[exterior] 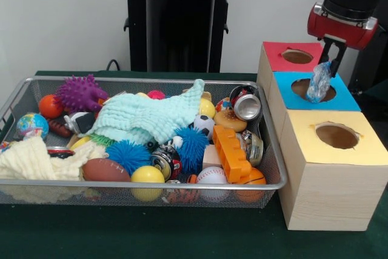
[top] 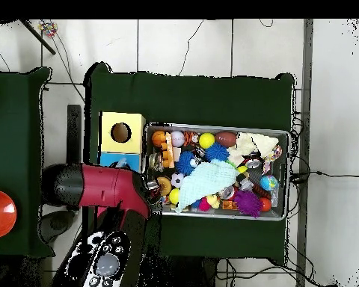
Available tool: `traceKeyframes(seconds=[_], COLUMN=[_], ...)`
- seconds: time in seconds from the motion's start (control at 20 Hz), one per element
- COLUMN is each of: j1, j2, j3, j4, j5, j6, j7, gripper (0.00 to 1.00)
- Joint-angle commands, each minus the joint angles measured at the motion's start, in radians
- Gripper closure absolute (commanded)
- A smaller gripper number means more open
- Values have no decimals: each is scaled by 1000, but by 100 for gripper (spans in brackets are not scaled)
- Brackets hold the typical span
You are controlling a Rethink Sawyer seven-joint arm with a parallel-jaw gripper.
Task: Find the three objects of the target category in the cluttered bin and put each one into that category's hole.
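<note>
The cluttered bin (exterior: 151, 184) is a shallow silver wire-mesh basket on the green table, full of balls, cans and cloths; the overhead view shows it too (top: 287, 172). To its right stand a red box (exterior: 276, 53), a blue box (exterior: 345, 98) and a yellow box (exterior: 327, 168), each with a round hole on top. My gripper (exterior: 329, 65) is shut on a crumpled clear plastic piece (exterior: 319, 83) and holds it just above the blue box's hole (exterior: 303, 89). In the overhead view my arm (top: 108, 187) hides the gripper and most of the blue and red boxes.
In the bin lie a pale green cloth (exterior: 151, 116), a purple spiky ball (exterior: 80, 92), an orange brick (exterior: 231, 153), a silver can (exterior: 247, 106), a small football (exterior: 104, 170) and a cream cloth (exterior: 36, 159). The black pedestal (exterior: 179, 22) stands behind.
</note>
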Motion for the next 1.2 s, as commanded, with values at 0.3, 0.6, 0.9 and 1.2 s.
traceKeyframes(seconds=[0.3,0.6,0.9,1.2], j1=[-4,-17,-12,-33], j2=[65,52,51,43], j3=[40,59,57,84], j4=[137,175,198,228], j5=[15,25,19,36], j6=[95,64,52,-52], j7=[231,207,199,179], gripper=[100,100,100,0])
